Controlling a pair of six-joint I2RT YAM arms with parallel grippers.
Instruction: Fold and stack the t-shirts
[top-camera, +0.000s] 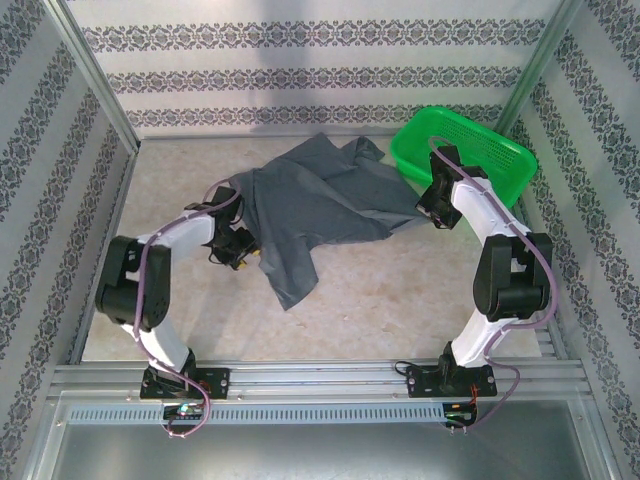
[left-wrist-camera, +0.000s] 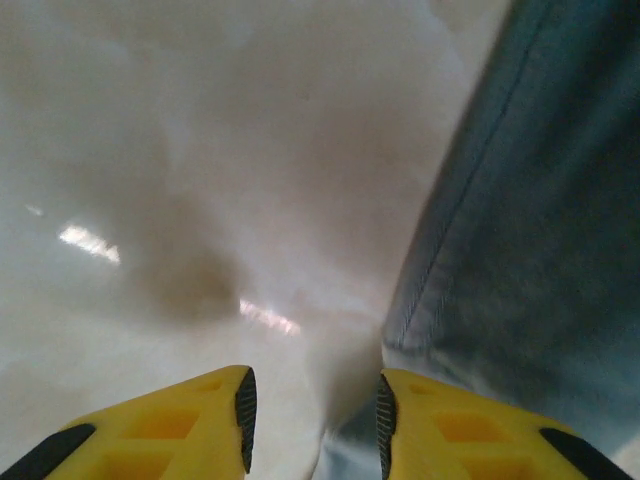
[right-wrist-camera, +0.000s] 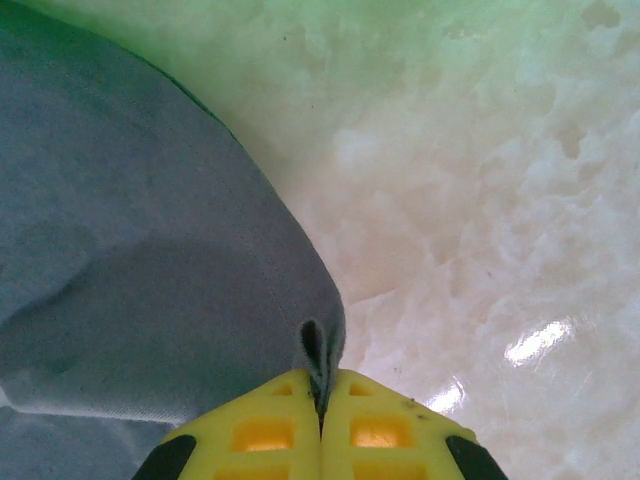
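The t-shirt (top-camera: 310, 205) lies crumpled on the table (top-camera: 400, 300), in the far middle part, between the two arms. It is dark grey and not spread flat: one long part reaches toward the near side, and the upper part is bunched in folds. Its right corner ends just beside the green basket (top-camera: 480, 150), which stands at the far right of the table.

The right gripper (right-wrist-camera: 321, 385) is at this right corner. In the right wrist view its yellow fingers (right-wrist-camera: 260, 430) are pressed together, and a small fold of the grey cloth stands up between their tips, so it is clamped on the t-shirt. The cloth spreads to the left of it, and pale table surface is on the right.

The left gripper (left-wrist-camera: 312, 405) is low at the left edge of the t-shirt. In the left wrist view its jaws stand apart with a clear gap. The stitched hem runs down toward the right finger (left-wrist-camera: 450, 425), and a bit of cloth shows at the bottom of the gap, but the fingers are not closed on it.
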